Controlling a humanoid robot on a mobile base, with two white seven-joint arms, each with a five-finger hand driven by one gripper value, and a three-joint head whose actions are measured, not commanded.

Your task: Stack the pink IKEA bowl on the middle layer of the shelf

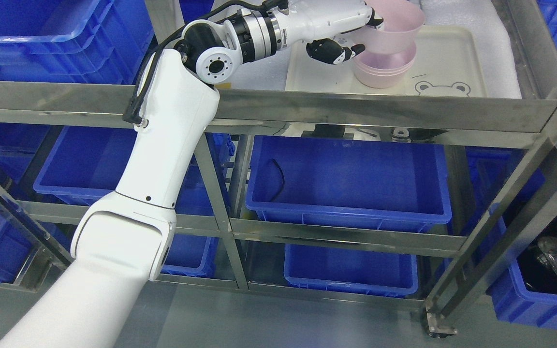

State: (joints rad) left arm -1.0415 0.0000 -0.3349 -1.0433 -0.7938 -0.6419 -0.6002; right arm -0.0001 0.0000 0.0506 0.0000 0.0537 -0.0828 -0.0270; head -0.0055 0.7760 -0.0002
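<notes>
Shelf: a steel rack (385, 112) fills the view, with blue bins (351, 176) on the lower levels and more bins to the left and right; the level the arm works on carries a white padded sheet (498, 53).
Left arm: the white arm (162, 159) rises from the lower left and bends at the elbow over the rack's front rail, its forearm reaching right across the tray.
Right arm: not in view.
Tray: a cream tray (447, 58) with a bear face printed near its front edge lies on the padded sheet.
Bowl stack: pink bowls (385, 70) are nested near the tray's middle.
Held bowl: a pink bowl (397, 26) sits tilted above the stack, its base low in the mouth of the top bowl; whether it touches cannot be told.
Left hand: the left hand (344, 36) grips the held bowl at its left rim.
Fingers: the upper fingers (374, 19) press the rim from above while the dark lower ones (331, 50) curl beneath, pinching the wall between them.
Step in hand: judged to be the placing step, with the bowl over the stack but not yet seated.
Next move: it seems to call for levelling the bowl, lowering it straight into the nest, then spreading the fingers and drawing back left without dragging the rim.
</notes>
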